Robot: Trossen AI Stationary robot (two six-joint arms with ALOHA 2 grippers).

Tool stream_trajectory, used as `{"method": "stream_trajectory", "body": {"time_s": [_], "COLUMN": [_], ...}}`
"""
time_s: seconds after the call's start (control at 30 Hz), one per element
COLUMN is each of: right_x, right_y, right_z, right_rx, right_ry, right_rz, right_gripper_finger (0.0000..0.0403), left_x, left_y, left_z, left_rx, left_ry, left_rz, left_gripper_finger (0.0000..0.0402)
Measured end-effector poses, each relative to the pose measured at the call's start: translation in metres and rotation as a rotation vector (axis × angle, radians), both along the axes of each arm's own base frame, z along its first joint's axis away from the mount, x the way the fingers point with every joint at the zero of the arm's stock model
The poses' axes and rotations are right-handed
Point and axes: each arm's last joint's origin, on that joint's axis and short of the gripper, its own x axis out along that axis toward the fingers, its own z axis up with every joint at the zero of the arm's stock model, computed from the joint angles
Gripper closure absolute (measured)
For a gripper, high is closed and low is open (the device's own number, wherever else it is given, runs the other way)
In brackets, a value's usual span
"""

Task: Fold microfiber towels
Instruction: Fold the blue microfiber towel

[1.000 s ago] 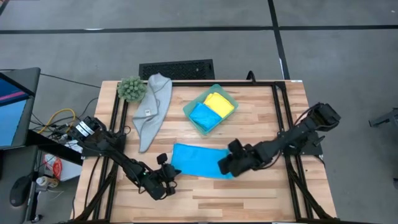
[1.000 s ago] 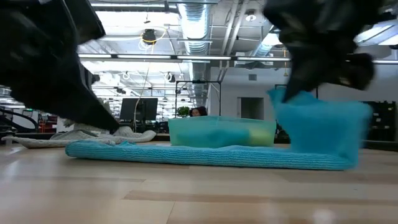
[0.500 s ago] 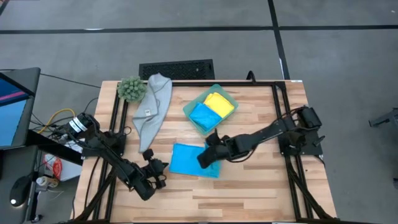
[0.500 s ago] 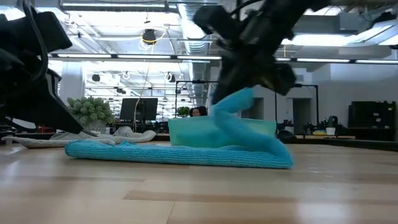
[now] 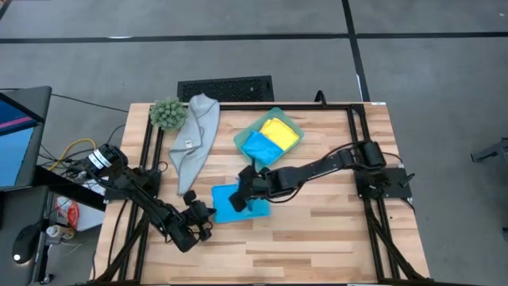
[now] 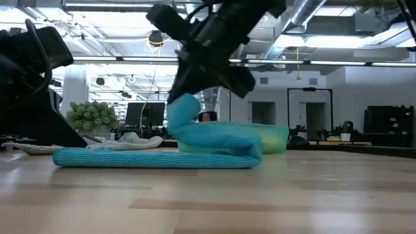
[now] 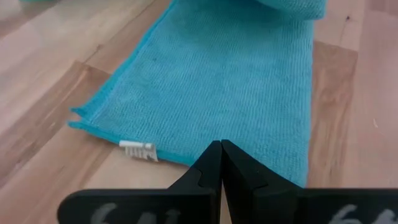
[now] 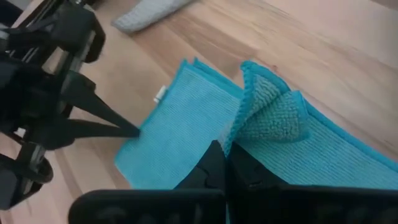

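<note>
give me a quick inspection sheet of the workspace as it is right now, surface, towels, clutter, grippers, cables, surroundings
surface: wooden table, bare planks toward its front.
job's things: blue towel flat on the table, one end lifted and being carried over the rest; grey towel lying unfolded near the back; folded yellow towel and folded blue towel in the tray.
clutter: green plant ball at the back left corner.
grippers: right gripper shut on the blue towel's raised end; left gripper shut, its tips at the towel's opposite edge.
cables: yellow and dark cables left of the table.
surroundings: grey floor, floor vent behind the table, monitor at left.
</note>
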Motion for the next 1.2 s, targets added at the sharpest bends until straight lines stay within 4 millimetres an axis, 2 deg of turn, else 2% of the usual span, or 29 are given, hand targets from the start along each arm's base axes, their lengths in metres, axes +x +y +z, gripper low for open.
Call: {"method": "stream_trajectory", "body": {"time_s": [0.3, 0.57, 0.67, 0.8, 1.0, 1.2], "right_x": [0.027, 0.035, 0.043, 0.042, 0.044, 0.045], "right_y": [0.006, 0.004, 0.007, 0.007, 0.007, 0.007], "right_z": [0.013, 0.004, 0.004, -0.004, 0.0, 0.003], "right_rx": [-0.002, 0.018, 0.057, 0.063, 0.061, 0.059], "right_ry": [-0.067, -0.091, -0.159, -0.126, -0.161, -0.187], "right_rz": [0.052, 0.047, 0.07, 0.07, 0.074, 0.08], "right_gripper_finger": [0.0395, 0.0394, 0.0394, 0.0394, 0.0392, 0.0366], "left_x": [-0.001, 0.0, 0.0, 0.0, 0.001, 0.001], "left_y": [0.0, 0.0, 0.0, 0.0, 0.0, -0.001], "left_z": [-0.001, 0.0, 0.0, 0.0, 0.0, 0.0], "left_rx": [-0.011, -0.012, -0.012, -0.012, -0.014, -0.019], "left_ry": [0.009, -0.01, -0.011, -0.011, -0.013, -0.019], "left_rz": [-0.006, -0.001, -0.001, -0.001, -0.001, -0.001], "left_gripper_finger": [0.0401, 0.0401, 0.0401, 0.0401, 0.0401, 0.0401]}}
